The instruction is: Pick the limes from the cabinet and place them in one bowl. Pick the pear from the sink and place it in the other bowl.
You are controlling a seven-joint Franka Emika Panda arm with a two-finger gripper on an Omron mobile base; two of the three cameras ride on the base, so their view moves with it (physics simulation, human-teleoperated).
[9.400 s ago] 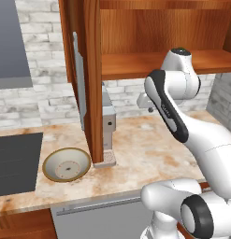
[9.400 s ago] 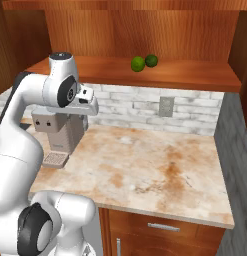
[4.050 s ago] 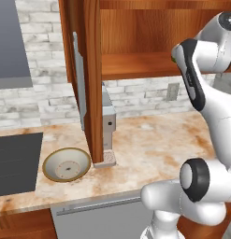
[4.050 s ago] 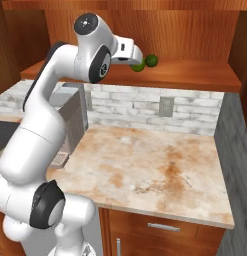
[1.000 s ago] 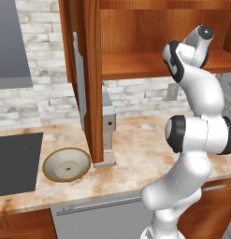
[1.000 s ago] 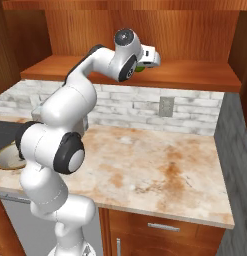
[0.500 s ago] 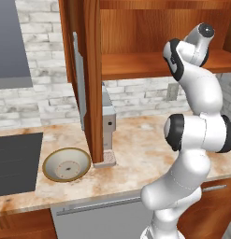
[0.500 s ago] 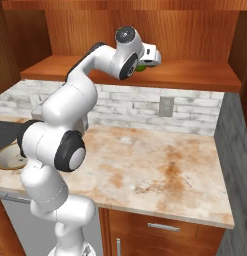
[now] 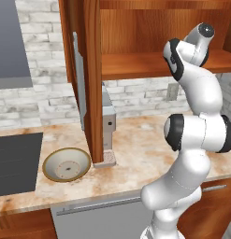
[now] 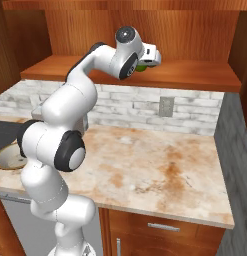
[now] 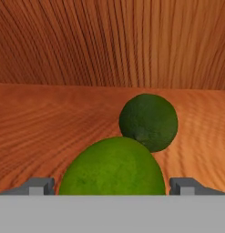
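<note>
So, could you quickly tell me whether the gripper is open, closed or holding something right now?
Gripper: open, holding nothing; its fingertips stand either side of the nearer bright green round lime on the reddish-brown wooden cabinet shelf.

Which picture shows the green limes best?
The hand view: both limes sit big and close on the cabinet shelf. The right base view shows just a green bit behind the hand; the left base view hides them.

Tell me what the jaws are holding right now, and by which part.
Nothing is held yet. The gripper stands open on the cabinet shelf, its fingertips either side of the bright green lime; a darker lime lies behind.
</note>
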